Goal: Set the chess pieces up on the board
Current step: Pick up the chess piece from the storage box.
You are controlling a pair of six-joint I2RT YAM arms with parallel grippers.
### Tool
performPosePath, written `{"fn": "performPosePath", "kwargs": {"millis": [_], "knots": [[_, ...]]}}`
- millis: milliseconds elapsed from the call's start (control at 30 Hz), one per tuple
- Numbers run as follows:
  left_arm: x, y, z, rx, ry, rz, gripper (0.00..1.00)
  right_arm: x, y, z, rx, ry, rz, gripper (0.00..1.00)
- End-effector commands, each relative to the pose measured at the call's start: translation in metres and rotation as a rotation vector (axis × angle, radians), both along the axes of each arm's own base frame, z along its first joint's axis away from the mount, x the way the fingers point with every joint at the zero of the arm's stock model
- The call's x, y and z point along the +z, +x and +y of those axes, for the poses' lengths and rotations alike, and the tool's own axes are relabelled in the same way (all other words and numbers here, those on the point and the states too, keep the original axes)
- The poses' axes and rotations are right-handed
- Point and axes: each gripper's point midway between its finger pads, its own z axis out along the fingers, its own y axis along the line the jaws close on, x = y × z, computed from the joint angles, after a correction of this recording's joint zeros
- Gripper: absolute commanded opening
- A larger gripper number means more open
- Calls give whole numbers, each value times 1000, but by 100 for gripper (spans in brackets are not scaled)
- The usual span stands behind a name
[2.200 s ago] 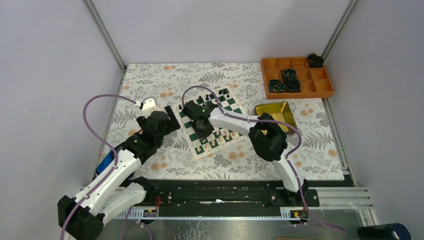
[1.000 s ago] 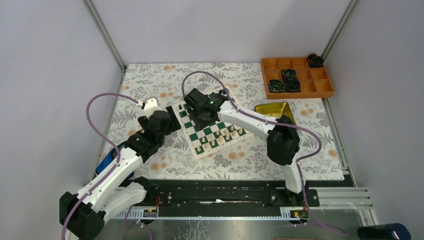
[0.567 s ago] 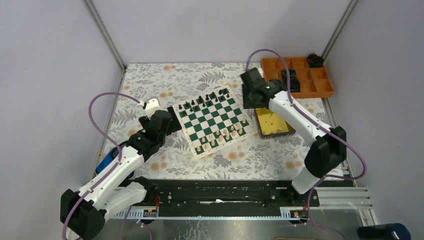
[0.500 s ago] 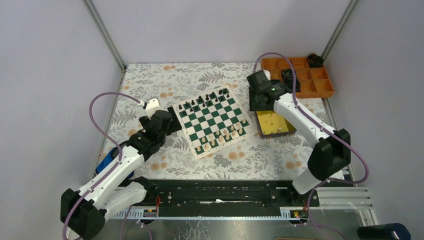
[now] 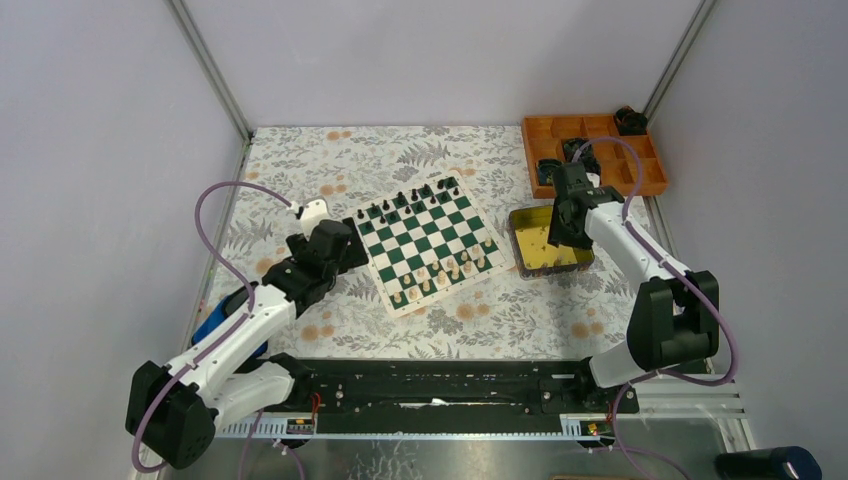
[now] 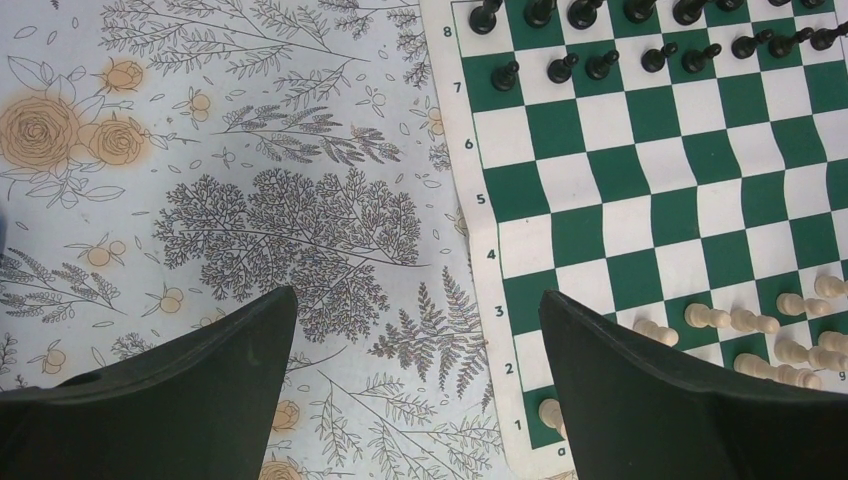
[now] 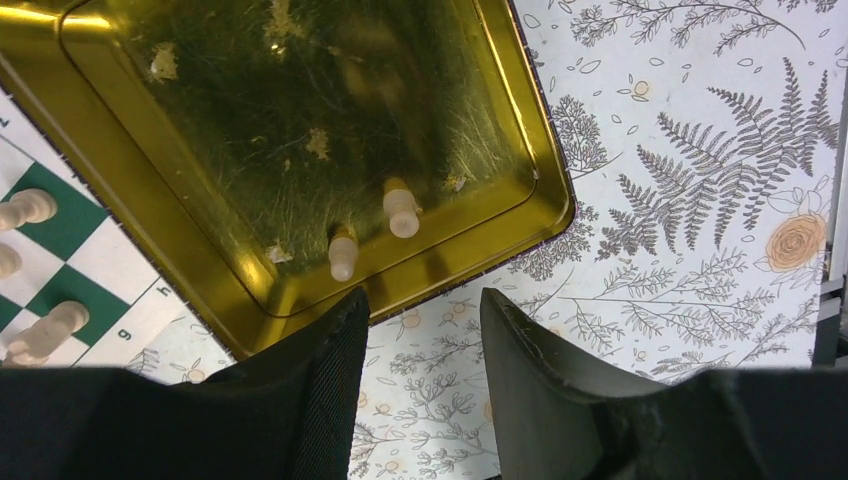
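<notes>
The board (image 5: 425,238) lies mid-table, black chess pieces (image 5: 410,197) lined along its far side and cream ones (image 5: 446,271) along its near side. My left gripper (image 5: 347,245) hovers open and empty at the board's left edge; its wrist view shows the gripper (image 6: 418,295) above the cloth beside the board (image 6: 600,200). My right gripper (image 5: 558,234) hangs open over the gold tin (image 5: 530,262). In the right wrist view that gripper (image 7: 422,300) is empty, just past the tin's rim (image 7: 120,175), where two cream pieces (image 7: 343,252) (image 7: 401,213) stand upright.
An orange compartment tray (image 5: 640,178) with black coiled cables stands at the back right, behind the right arm. The floral cloth (image 5: 300,165) covers the table. Metal frame posts rise at the back corners.
My right arm has swung from the board's far left across to the gold tin on the right, and its jaws have opened wider. The left arm has barely shifted.
</notes>
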Motion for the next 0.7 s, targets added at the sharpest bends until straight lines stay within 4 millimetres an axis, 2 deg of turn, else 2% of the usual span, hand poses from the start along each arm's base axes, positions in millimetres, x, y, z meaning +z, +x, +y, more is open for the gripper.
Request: {"fn": "performPosePath", "kwargs": {"millis": [0,267,667], "knots": [[-1,2,-5,-5,-19,-10,99,-7,8,-2,-14,36,-26,51],[-1,2,-6,-7,-19,-8,99,-29,14,-1,-19,68,9,52],[-8,3,-6,-9,-5,10,99,-49,17,-9,-43,88,50,52]]}}
